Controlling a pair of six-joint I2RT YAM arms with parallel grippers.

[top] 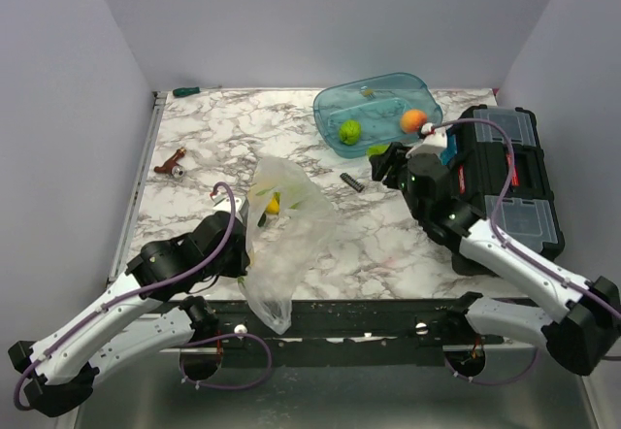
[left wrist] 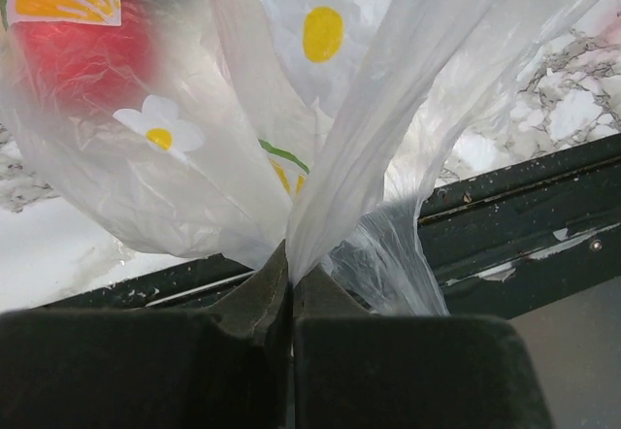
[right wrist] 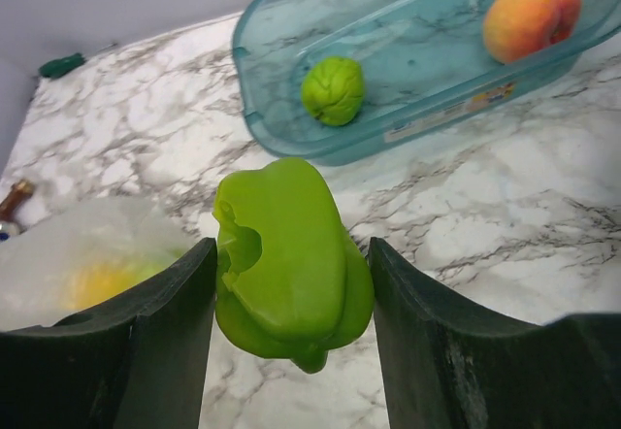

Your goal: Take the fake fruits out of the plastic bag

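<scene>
1. The left gripper is clamped tight on a pinched fold of the bag, at 7 o'clock on the table, by its near edge.
2. The bag stands bunched up from that grip. A yellow fruit shows through near its top, and the left wrist view shows a red fruit inside.
3. The right gripper grips a green pepper between its fingers, at 2 o'clock from the bag.
4. The tub lies at 1 o'clock on the table, just beyond the pepper, holding a green fruit and a peach.
5. A black toolbox sits at 3 o'clock.
</scene>
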